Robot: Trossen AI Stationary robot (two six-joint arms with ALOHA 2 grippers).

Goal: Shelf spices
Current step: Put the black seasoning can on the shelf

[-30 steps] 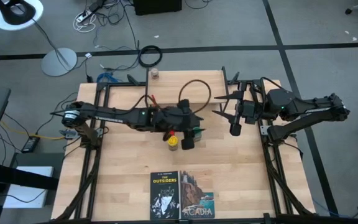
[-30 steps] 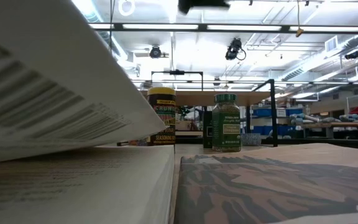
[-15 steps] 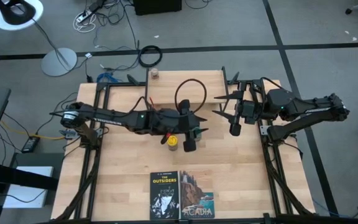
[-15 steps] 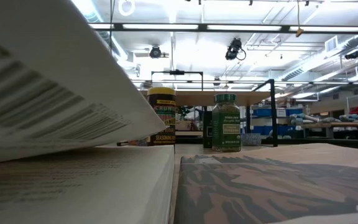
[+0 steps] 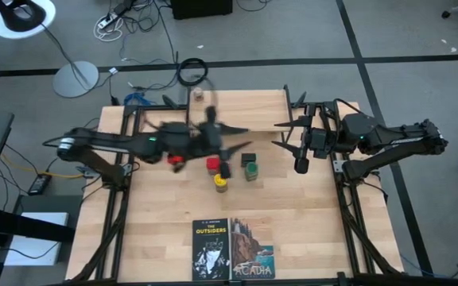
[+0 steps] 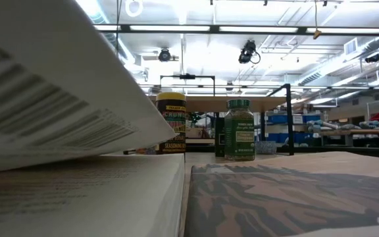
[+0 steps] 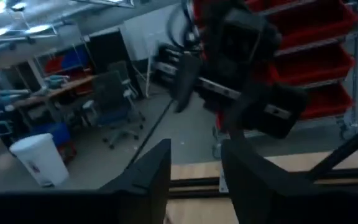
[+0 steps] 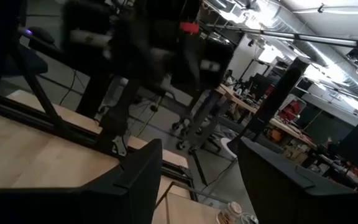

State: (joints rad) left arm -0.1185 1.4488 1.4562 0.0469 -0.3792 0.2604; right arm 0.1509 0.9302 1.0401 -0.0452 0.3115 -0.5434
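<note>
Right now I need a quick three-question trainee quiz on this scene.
1. True or false: the right pincer holds a jar.
2. Compared with the red tin, the yellow-lidded jar stands: A) nearer the books; B) farther from them; C) on top of the tin.
3. Fill in: ___ books lie on the table.

Key: 1 false, it is open and empty; 2 A; 3 two.

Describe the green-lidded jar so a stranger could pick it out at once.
Look at the wooden tabletop, then the small cluster of spice containers near its middle. The green-lidded jar is the one nearest the right arm, the only one with a green cap; beside it stand a red tin and a yellow-lidded jar.
</note>
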